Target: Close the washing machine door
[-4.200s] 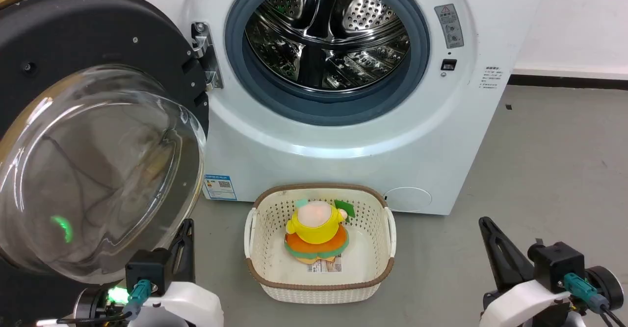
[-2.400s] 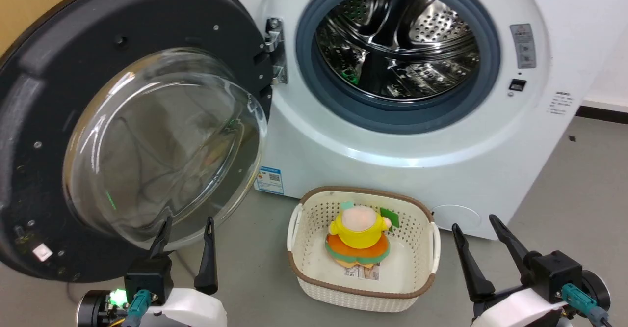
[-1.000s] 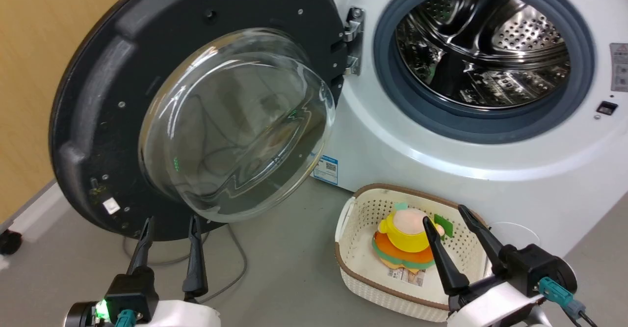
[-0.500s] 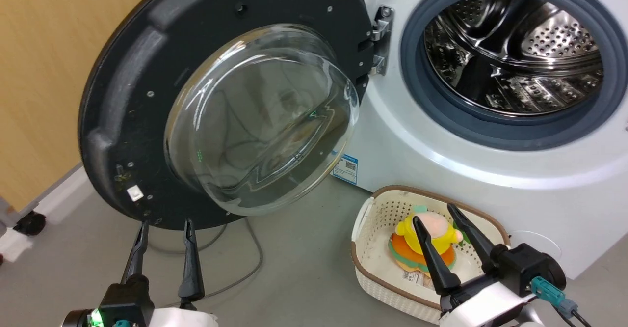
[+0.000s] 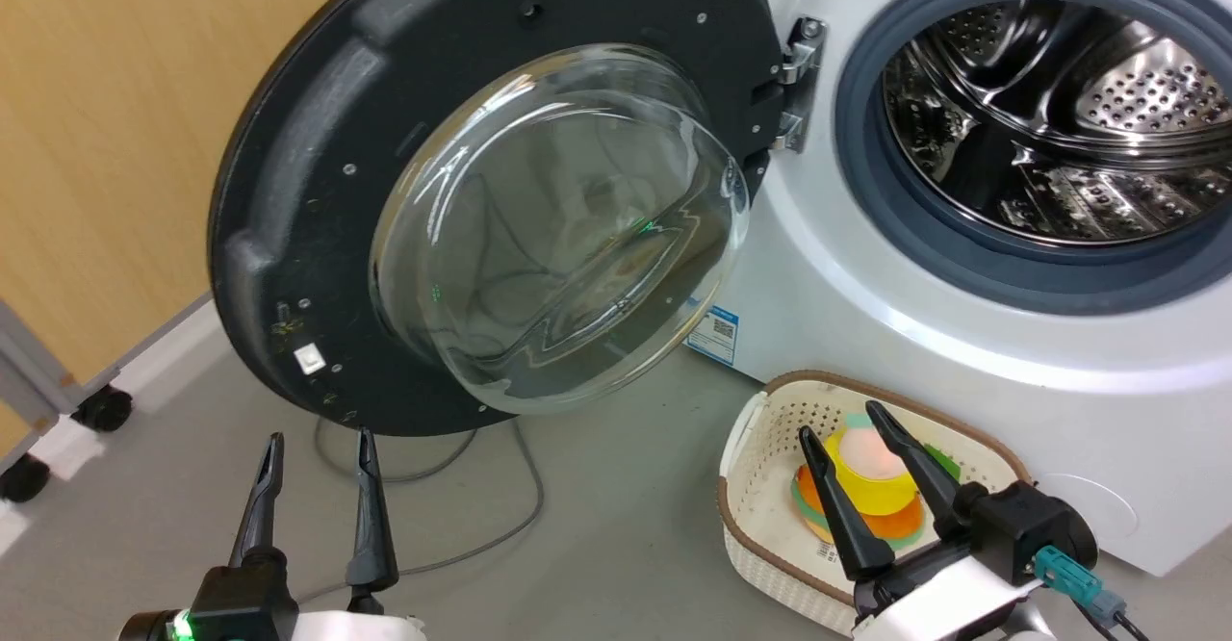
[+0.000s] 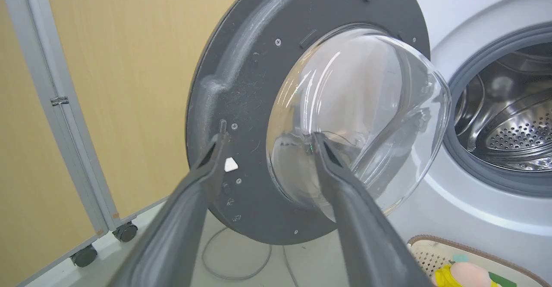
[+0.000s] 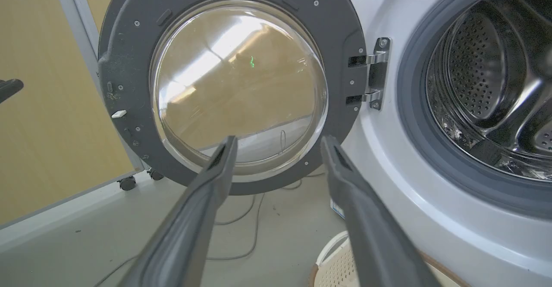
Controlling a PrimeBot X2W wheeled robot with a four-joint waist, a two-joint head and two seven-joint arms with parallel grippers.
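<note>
The big round black washing machine door (image 5: 318,189), with its bulging clear glass bowl (image 5: 558,227), stands swung wide open on a metal hinge (image 5: 794,83) at the left of the white washing machine (image 5: 866,333), whose shiny steel drum (image 5: 1059,141) shows.

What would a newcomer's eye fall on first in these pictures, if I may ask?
The washing machine door, black-rimmed with a bulging glass bowl, stands wide open at the head view's left, beside the shiny steel drum of the white washing machine at the upper right. At the lower right, a pale basket on the floor holds a yellow and orange toy; the left gripper and right gripper hover open in the foreground.
</note>
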